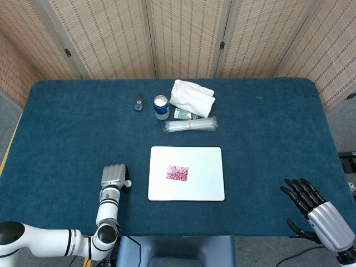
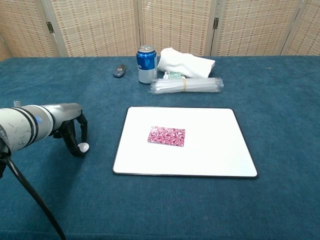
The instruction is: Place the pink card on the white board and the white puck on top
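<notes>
The white board (image 1: 206,167) (image 2: 210,150) lies flat at the table's near middle. The pink patterned card (image 1: 177,172) (image 2: 166,136) rests on its left half. The small white puck (image 1: 128,182) (image 2: 83,147) lies on the blue cloth left of the board. My left hand (image 1: 113,177) (image 2: 74,131) is palm down over the puck, its dark fingers (image 2: 85,131) curled down on either side of it. Whether they pinch the puck does not show. My right hand (image 1: 311,206) hovers at the near right corner, fingers spread and holding nothing, and only the head view shows it.
At the back stand a blue can (image 1: 161,105) (image 2: 146,64), a folded white cloth (image 1: 192,97) (image 2: 186,62), a bundle of clear tubes (image 1: 191,125) (image 2: 186,85) and a small dark object (image 1: 138,103) (image 2: 119,70). Wicker screens stand behind the table.
</notes>
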